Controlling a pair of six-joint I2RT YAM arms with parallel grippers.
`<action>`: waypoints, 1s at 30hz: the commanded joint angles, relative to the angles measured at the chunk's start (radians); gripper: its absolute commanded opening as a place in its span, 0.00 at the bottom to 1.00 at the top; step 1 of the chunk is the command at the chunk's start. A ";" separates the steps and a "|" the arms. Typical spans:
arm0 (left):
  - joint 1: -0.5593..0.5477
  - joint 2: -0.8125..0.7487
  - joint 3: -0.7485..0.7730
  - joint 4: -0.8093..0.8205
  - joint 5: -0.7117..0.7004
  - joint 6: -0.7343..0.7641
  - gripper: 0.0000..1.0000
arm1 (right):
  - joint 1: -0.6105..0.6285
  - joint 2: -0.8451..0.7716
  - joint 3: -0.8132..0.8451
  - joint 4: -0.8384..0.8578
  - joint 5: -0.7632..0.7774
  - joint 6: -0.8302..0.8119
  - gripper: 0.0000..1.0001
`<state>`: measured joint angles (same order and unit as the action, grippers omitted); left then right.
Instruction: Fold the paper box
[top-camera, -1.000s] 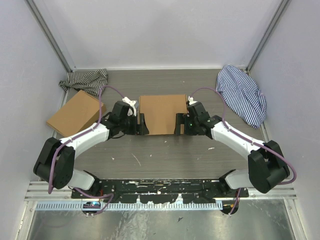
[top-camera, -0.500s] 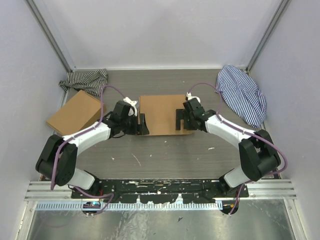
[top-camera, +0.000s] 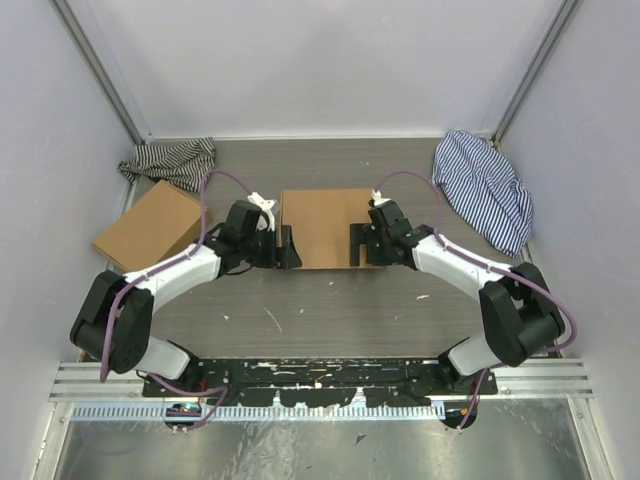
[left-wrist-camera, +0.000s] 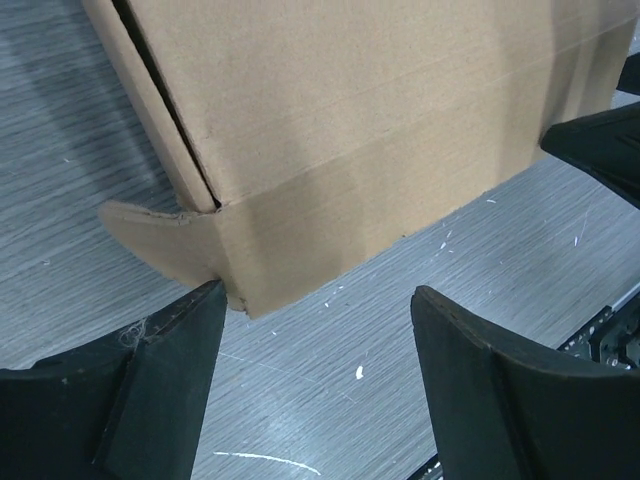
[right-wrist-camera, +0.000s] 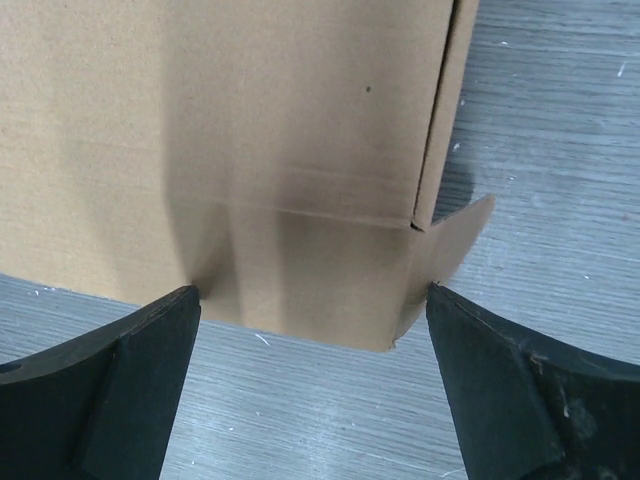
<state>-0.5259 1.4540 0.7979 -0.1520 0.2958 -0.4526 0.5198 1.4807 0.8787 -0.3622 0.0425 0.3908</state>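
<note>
1. Top view: the paper box (top-camera: 322, 228) lies closed mid-tabletop (top-camera: 330, 300) and looks nearly folded. The left claw (top-camera: 285, 250) sits at its 8 o'clock, the right claw (top-camera: 357, 245) at 4.
2. Left wrist: the claw's fingers stand apart, straddling the box's near corner and gripping nothing. A corner tab (left-wrist-camera: 160, 235) sticks out.
3. Right wrist: this claw is apart too. The opposite tab (right-wrist-camera: 455, 240) probably needs tucking.

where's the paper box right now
In the top view the paper box lies mid-table, between the left gripper at its left edge and the right gripper at its right edge; the other cardboard box sits further left.
</note>
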 joint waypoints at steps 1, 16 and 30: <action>-0.003 -0.039 -0.005 0.046 -0.046 0.014 0.83 | -0.001 -0.082 -0.016 0.049 0.026 -0.007 1.00; -0.003 -0.008 -0.041 0.109 -0.163 0.052 0.87 | -0.009 -0.061 -0.022 0.082 0.018 -0.005 1.00; -0.004 0.019 -0.089 0.221 -0.038 0.030 0.87 | -0.010 -0.067 -0.036 0.105 -0.061 -0.011 1.00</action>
<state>-0.5262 1.4677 0.7162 0.0154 0.2028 -0.4202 0.5129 1.4273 0.8394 -0.3050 0.0219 0.3904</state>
